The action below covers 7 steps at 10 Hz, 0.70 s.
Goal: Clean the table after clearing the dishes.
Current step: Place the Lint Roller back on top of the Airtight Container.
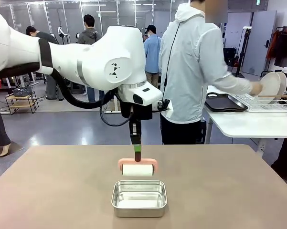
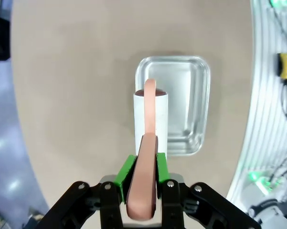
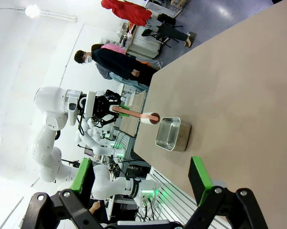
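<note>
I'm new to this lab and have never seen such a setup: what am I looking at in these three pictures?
These are two white robot arms at a brown table. The front view looks across the table; the other two come from cameras on each arm's wrist. The left end effector is shut on the pink handle of a lint roller, holding it just above a steel pan on the table. The right end effector is open and holds nothing. Behind, a person sets a white plate into a dish rack.

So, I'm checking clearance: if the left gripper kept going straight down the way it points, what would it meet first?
Probably the steel pan: the lint roller held in the left gripper hangs over the pan's edge, though depth is unclear.
</note>
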{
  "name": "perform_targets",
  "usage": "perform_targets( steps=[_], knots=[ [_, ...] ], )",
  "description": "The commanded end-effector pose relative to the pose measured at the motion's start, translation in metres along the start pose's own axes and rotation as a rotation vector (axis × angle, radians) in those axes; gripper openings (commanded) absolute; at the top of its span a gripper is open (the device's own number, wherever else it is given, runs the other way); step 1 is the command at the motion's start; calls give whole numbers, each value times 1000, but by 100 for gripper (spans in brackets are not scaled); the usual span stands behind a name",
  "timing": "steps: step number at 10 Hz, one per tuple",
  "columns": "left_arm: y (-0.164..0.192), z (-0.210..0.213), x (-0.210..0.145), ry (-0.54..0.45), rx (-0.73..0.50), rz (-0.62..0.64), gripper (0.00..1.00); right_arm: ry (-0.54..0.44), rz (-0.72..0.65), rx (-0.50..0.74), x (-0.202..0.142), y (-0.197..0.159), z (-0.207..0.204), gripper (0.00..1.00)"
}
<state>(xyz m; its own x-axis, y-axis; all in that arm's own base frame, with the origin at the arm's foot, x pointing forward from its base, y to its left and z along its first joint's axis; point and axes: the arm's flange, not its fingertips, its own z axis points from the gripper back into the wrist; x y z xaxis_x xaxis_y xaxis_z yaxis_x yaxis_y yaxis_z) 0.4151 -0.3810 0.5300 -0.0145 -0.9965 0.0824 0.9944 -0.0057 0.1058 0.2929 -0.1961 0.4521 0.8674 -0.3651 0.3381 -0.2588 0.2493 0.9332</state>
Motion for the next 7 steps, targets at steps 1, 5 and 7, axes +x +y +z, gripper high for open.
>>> perform_targets(
  steps=[1, 5, 7],
  knots=[
    [-3, -7, 6, -36, -89, -45, 23, 1, 10, 4, 0, 3, -1, 100],
    [3, -42, -2, 1, -120, 2, 23, 1, 10, 4, 0, 3, -1, 100],
    [2, -43, 5, -13, -123, 1, 23, 1, 10, 4, 0, 3, -1, 100]
  ],
)
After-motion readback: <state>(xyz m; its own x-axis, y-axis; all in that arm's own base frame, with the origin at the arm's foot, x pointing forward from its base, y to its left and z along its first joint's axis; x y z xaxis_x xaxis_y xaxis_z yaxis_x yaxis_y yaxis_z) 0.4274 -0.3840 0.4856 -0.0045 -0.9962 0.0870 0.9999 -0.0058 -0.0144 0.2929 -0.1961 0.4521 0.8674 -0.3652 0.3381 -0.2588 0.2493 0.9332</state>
